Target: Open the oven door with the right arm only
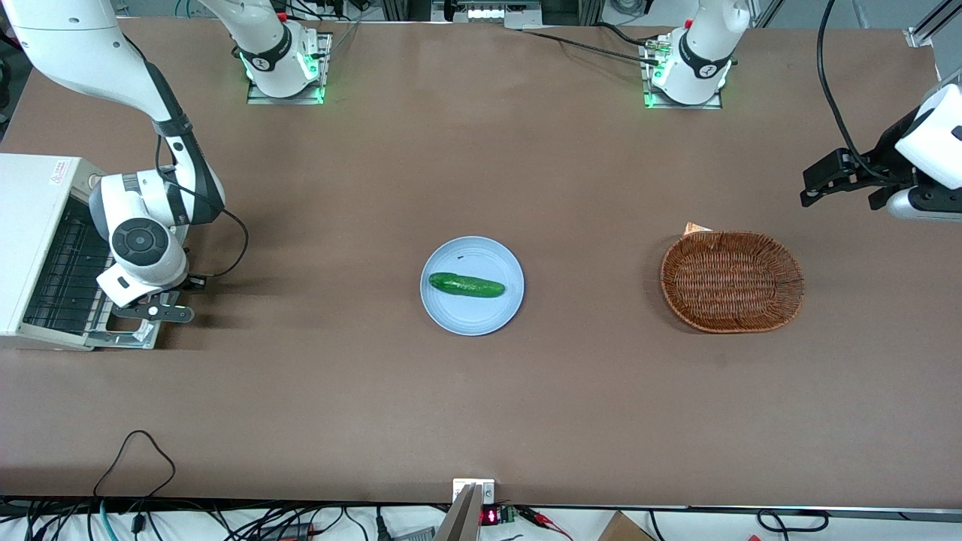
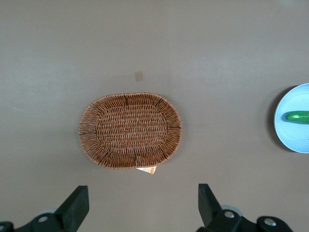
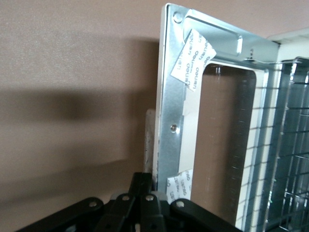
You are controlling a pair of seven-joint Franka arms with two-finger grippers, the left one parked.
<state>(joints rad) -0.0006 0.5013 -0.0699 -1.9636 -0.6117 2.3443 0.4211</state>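
Door (image 3: 170, 101) lies nearly flat before the oven (image 1: 30, 248); your gripper (image 1: 154, 309) sits at its outer edge, fingers closed on that edge.

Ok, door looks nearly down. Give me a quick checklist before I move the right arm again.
1. Oven door folded down in front of the oven: ok, it lies about flat with the wire rack exposed.
2. Gripper at the door's handle edge: ok.
3. Grip on the handle: cannot tell.
4. Cable free of the door: ok, it loops over bare table.
5. Plate with cucumber away from the arm: ok, mid-table.
6. Basket out of the way: ok, toward the parked arm's end.
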